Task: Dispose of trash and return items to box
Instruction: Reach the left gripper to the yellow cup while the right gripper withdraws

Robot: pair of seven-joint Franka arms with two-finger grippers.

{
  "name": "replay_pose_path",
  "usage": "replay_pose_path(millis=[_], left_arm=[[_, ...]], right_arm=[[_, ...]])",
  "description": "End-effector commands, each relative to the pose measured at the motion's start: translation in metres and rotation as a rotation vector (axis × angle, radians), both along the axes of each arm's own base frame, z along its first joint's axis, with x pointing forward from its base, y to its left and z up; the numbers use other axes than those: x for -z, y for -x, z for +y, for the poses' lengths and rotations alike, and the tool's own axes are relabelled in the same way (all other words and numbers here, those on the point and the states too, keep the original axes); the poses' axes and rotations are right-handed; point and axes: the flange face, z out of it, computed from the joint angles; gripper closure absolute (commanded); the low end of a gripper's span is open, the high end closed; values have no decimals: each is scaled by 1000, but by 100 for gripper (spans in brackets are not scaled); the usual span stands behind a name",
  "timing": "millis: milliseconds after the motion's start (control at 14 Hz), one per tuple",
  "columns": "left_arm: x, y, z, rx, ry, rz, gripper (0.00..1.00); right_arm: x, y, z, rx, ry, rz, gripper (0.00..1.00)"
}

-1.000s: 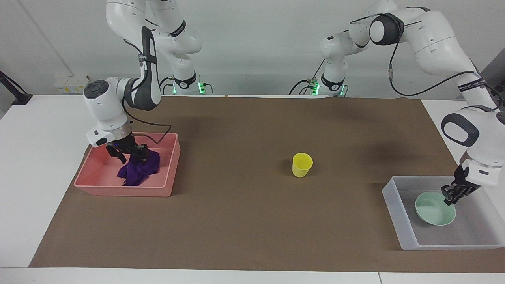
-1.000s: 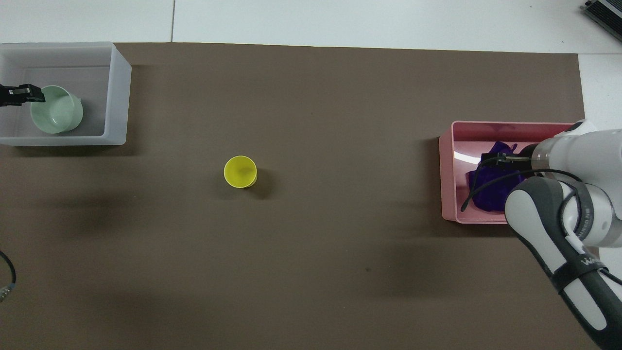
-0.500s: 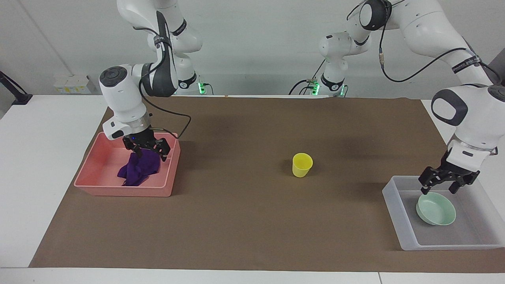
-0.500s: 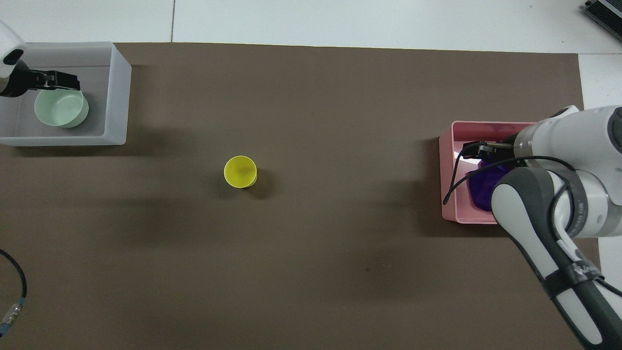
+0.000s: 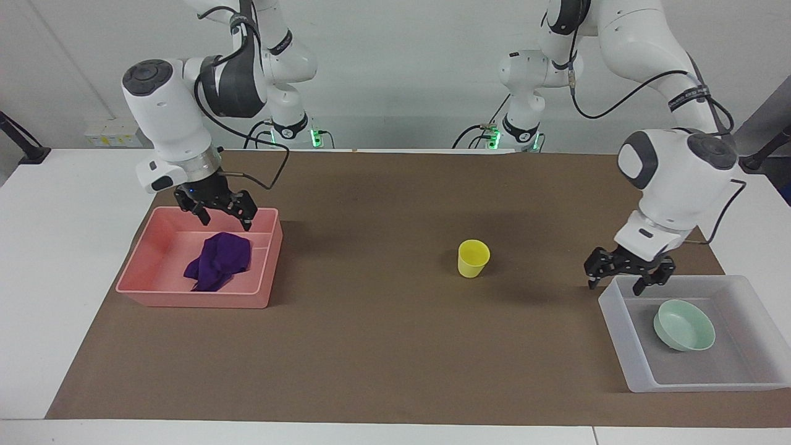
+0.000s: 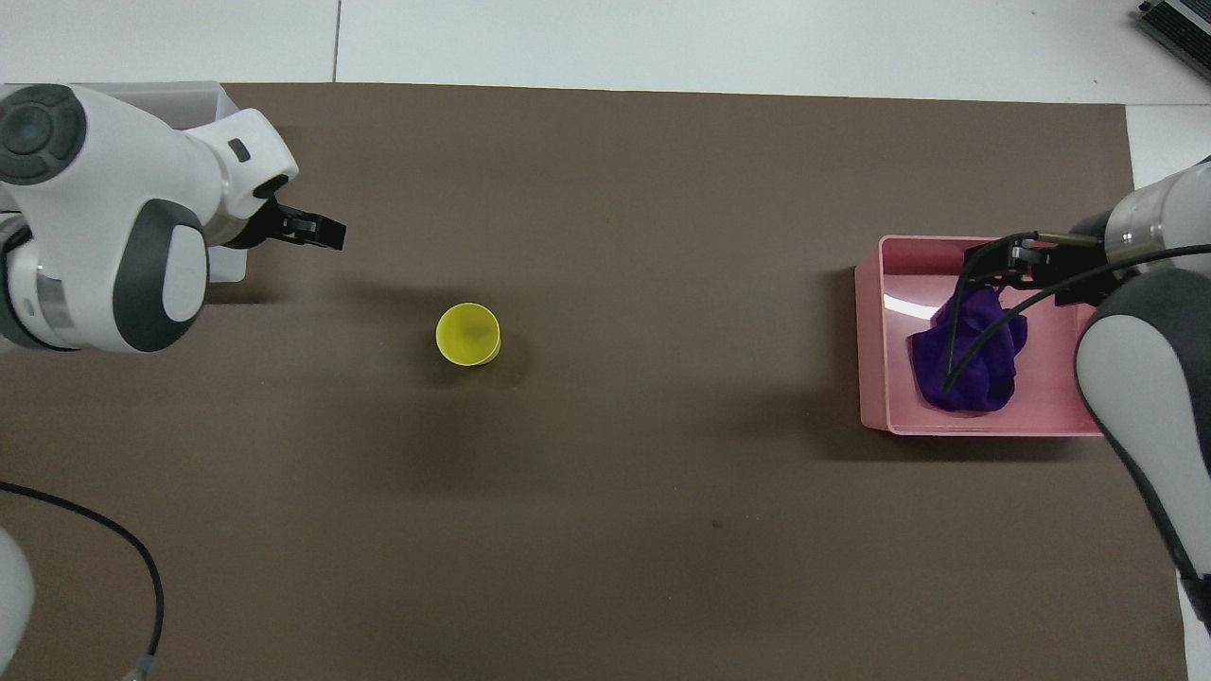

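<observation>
No legible text, brand, number or sign is found on any surface in either view. The dark band [image 5: 687,97] on the left arm's forearm carries pale markings, but these cannot be read. The band [image 5: 283,42] on the right arm carries similar markings, equally unreadable.
</observation>
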Motion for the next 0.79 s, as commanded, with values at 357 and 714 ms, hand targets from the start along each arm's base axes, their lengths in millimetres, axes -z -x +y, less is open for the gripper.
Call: replay_pose_path(millis=[357,714], left_arm=[[41,86,-89,73,-2,25,10],[63,111,-110,35,21,-6,62]], right_arm=[[-69,39,-14,-41,4,85,0],[-79,52,-16,-107,1,107,0]])
